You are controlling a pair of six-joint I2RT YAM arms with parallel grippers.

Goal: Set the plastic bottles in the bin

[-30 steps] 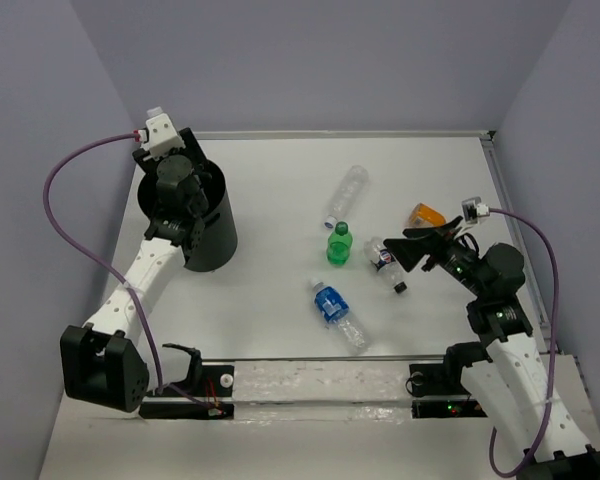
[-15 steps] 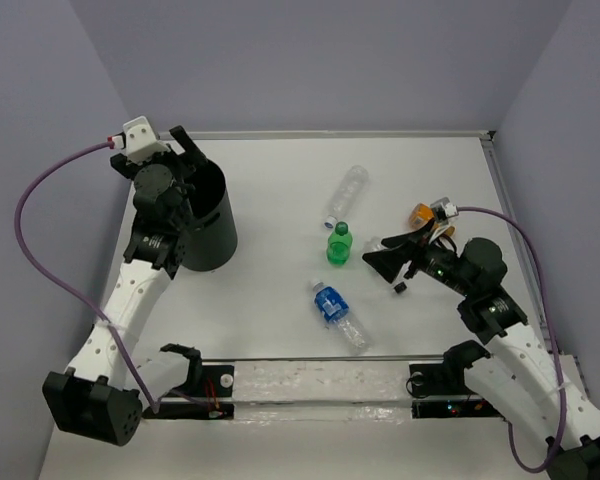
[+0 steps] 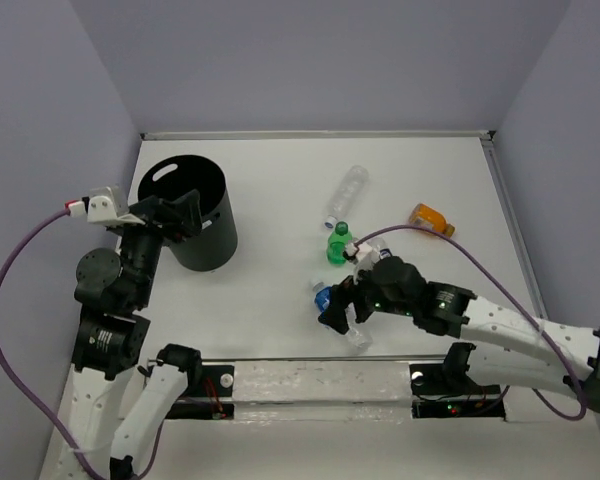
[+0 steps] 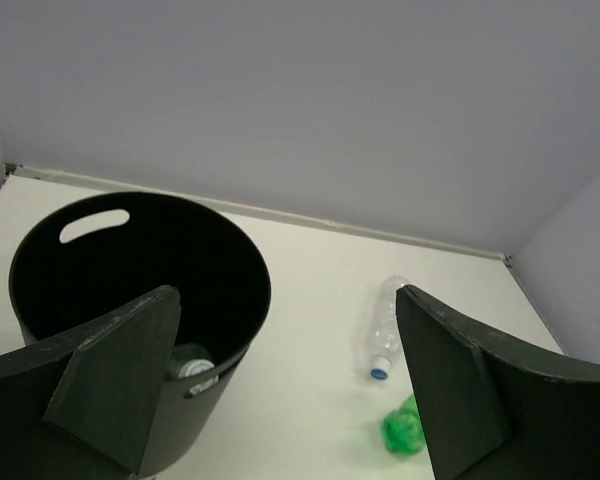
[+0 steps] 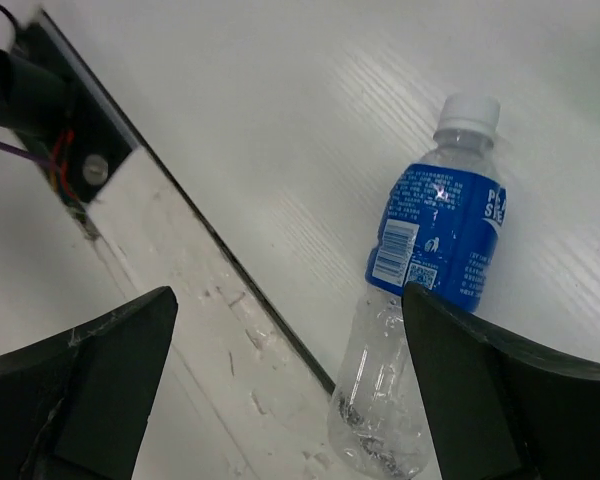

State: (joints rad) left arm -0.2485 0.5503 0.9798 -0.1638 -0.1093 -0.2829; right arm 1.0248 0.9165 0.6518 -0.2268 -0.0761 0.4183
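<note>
Blue-labelled bottle [image 5: 438,245] lies flat below the right jaws (spread wide, gripping nothing).

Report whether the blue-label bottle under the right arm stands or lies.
Lying flat: the blue-label bottle rests lengthwise on the table, its full side showing in the right wrist view.

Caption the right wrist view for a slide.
Open right gripper hovers over a blue-labelled, white-capped clear bottle lying on the white table.
</note>
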